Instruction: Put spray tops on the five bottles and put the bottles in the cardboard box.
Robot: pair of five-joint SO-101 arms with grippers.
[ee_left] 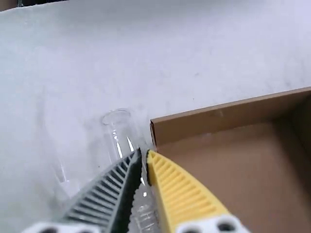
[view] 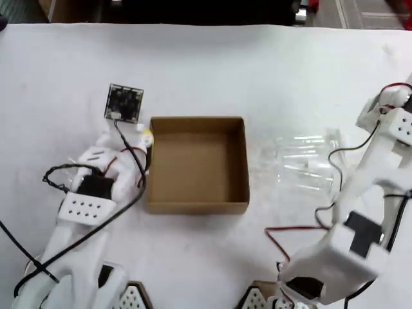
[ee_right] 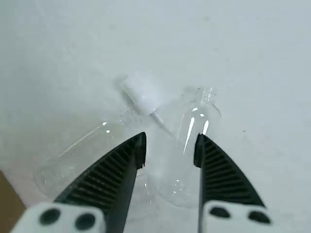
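High view: fixed overhead camera, looks down on the whole table (view: pixel 206 58), cardboard box (view: pixel 196 206) mid-frame, both arms entering from the lower edge. Left wrist view: close in, looks along the left gripper (ee_left: pixel 144 159) at one box corner, shared with the high view. Right wrist view: close in, looks past the right gripper (ee_right: pixel 169 145) onto clear bottles (ee_right: pixel 190 128), also seen in the high view beside the box.

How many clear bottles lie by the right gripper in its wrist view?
2. One bottle lies on the table beneath the open right gripper; the other bottle lies beside it, partly under the left jaw. Others may sit outside this view.
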